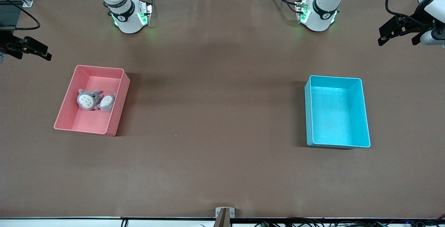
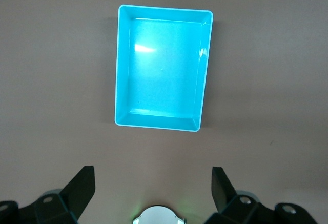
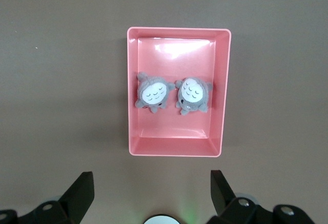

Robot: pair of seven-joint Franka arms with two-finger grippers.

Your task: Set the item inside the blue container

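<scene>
The blue container (image 1: 336, 114) stands empty toward the left arm's end of the table; the left wrist view shows its bare floor (image 2: 161, 70). Two grey plush toys with white bellies (image 1: 88, 99) (image 1: 107, 102) lie side by side in the pink bin (image 1: 120, 96) toward the right arm's end, and the right wrist view shows the toys (image 3: 152, 92) (image 3: 192, 94) in that bin (image 3: 174, 151). My left gripper (image 1: 396, 41) (image 2: 154, 183) hangs open and empty, high up by the table's left-arm end. My right gripper (image 1: 33, 55) (image 3: 152, 185) hangs open and empty by the right-arm end.
The two arm bases (image 1: 128, 15) (image 1: 320, 13) stand along the table edge farthest from the front camera, with cables beside them. A small metal bracket (image 1: 225, 213) sits at the edge nearest that camera. Brown tabletop (image 1: 215, 108) stretches between the two bins.
</scene>
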